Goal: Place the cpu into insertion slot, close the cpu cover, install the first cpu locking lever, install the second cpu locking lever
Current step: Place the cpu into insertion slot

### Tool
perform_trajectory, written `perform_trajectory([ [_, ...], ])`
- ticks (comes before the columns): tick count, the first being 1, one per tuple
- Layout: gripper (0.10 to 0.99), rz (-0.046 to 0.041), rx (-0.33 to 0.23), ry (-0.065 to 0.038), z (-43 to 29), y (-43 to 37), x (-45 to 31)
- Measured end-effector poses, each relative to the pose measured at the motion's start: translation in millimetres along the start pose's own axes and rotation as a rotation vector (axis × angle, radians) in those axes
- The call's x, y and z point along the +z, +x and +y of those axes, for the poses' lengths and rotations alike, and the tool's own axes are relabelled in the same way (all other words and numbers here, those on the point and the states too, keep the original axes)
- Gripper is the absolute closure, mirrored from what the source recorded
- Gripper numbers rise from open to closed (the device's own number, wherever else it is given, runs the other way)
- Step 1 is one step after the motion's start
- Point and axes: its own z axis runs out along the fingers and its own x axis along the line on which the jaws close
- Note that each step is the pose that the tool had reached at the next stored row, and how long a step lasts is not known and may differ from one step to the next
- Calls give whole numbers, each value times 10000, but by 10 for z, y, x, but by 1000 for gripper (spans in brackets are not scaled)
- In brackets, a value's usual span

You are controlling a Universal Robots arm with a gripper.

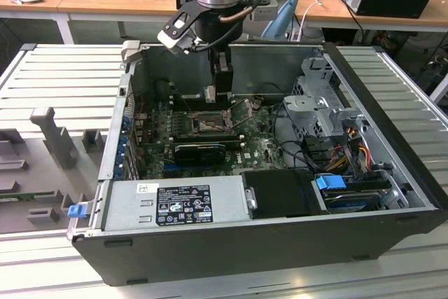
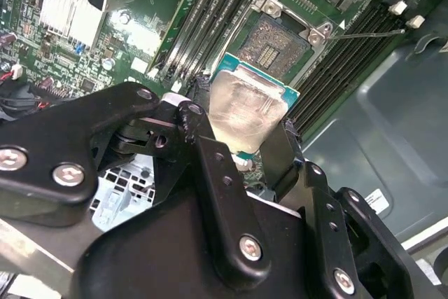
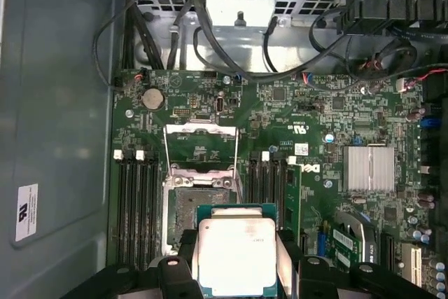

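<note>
The cpu [image 3: 236,257] was clamped flat between the two black fingers of your tool [image 2: 241,131], metal top facing up at the wrist cameras. It hung inside the open case [image 1: 210,243], partly overlapping one edge of the slot [image 3: 189,215] rather than centred on it, and I judged it not yet seated. The slot's contact field lay bare. The cover [image 3: 199,129] was swung open on the side of the slot away from the chip, and a thin lever [image 2: 367,33] stuck out beside the slot. Memory slots [image 3: 136,201] ran close along both sides. The main risk was a lowering done off-centre or tilted, which could scrape the contacts or leave the chip cocked on the frame. The fingers also had little room, so they could catch that frame or the lever.
</note>
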Motion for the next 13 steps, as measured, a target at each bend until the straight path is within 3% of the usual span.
perform_trajectory([
  [13,557,-4,38,39,1,-1,54],
])
